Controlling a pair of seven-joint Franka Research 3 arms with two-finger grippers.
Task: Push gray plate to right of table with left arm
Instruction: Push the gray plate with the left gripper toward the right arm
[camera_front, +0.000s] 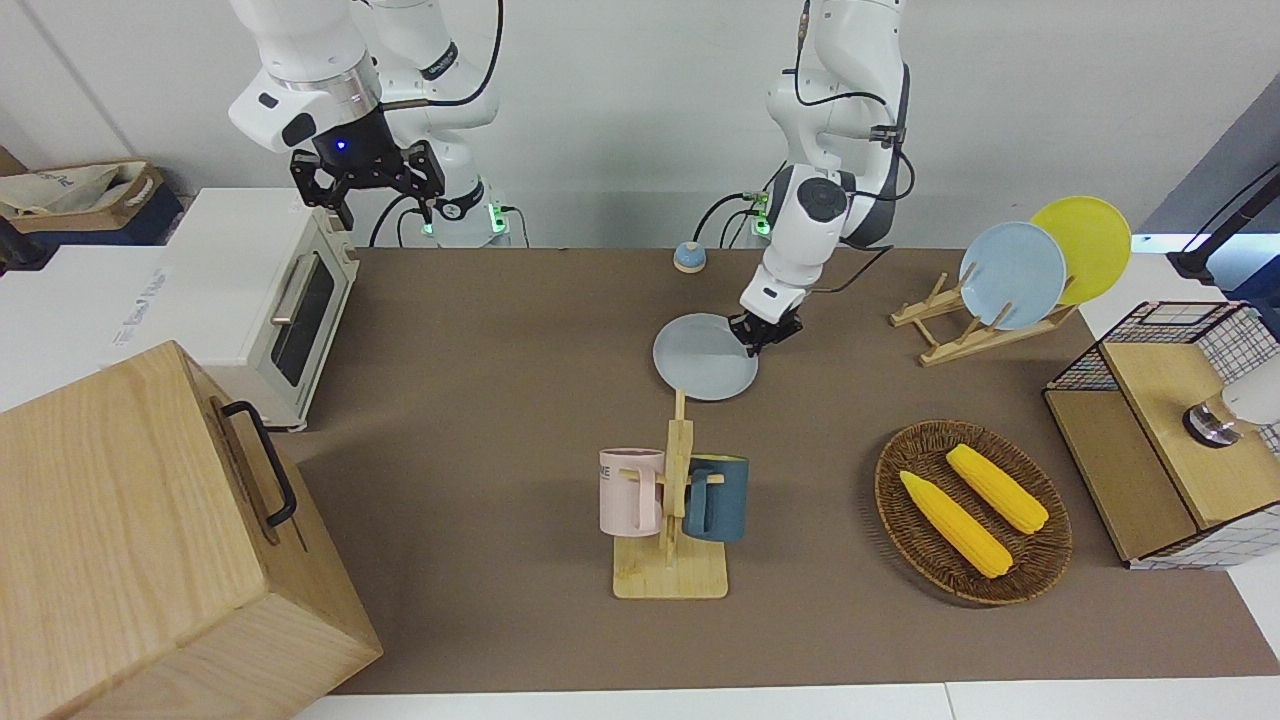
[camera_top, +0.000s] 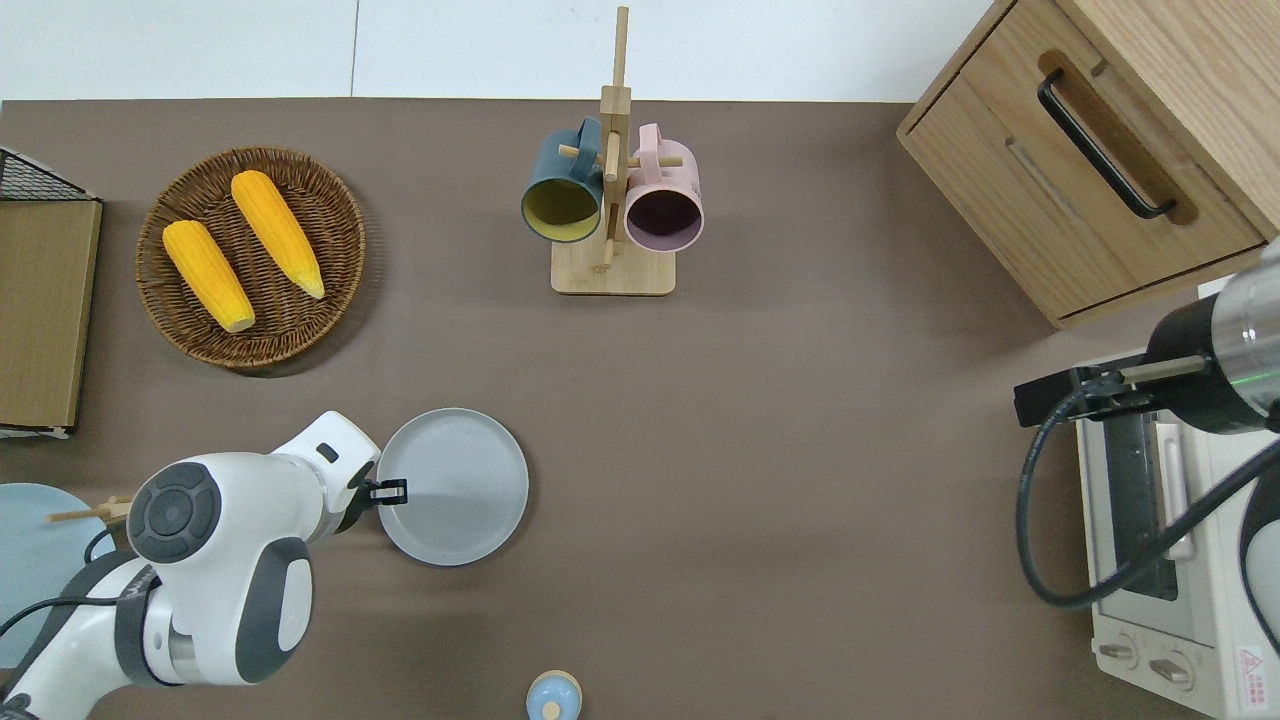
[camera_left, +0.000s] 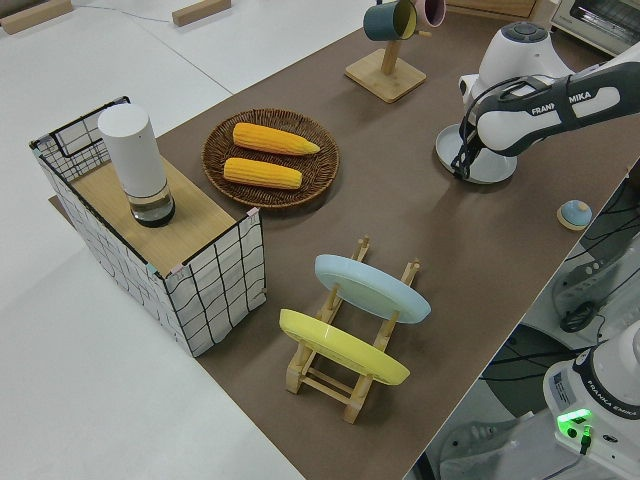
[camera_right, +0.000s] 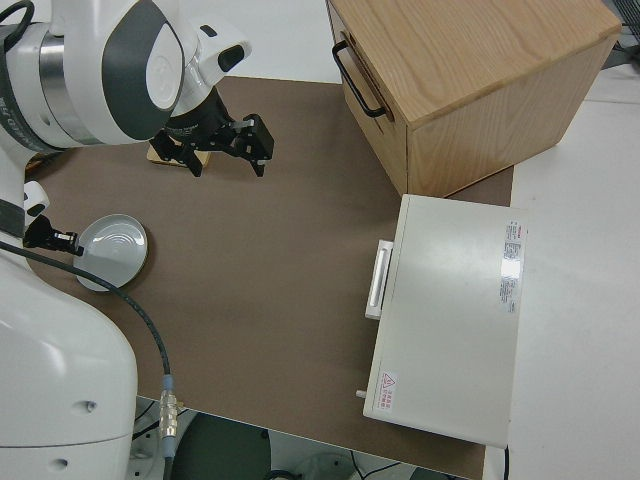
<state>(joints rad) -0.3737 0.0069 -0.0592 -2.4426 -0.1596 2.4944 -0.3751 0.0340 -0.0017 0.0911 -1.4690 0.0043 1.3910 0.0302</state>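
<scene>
The gray plate (camera_front: 700, 360) lies flat on the brown table (camera_front: 500, 330), nearer to the robots than the mug rack. It also shows in the overhead view (camera_top: 460, 487) and the left side view (camera_left: 485, 165). My left gripper (camera_front: 763, 337) is low at the plate's rim, on the edge toward the left arm's end of the table, touching it. It shows in the overhead view (camera_top: 390, 491) as shut and holding the plate by its rim. My right gripper (camera_front: 368, 188), with its blue light, is open and empty; that arm is parked.
A mug rack (camera_front: 672, 510) with a pink and a dark blue mug stands mid-table. A wicker basket (camera_front: 900, 450) holds two corn cobs. A wooden plate rack (camera_front: 950, 340) carries a sky-blue and a yellow plate. A small bell (camera_front: 688, 257), a toaster oven (camera_front: 270, 290) and a wooden cabinet (camera_front: 150, 540) are also here.
</scene>
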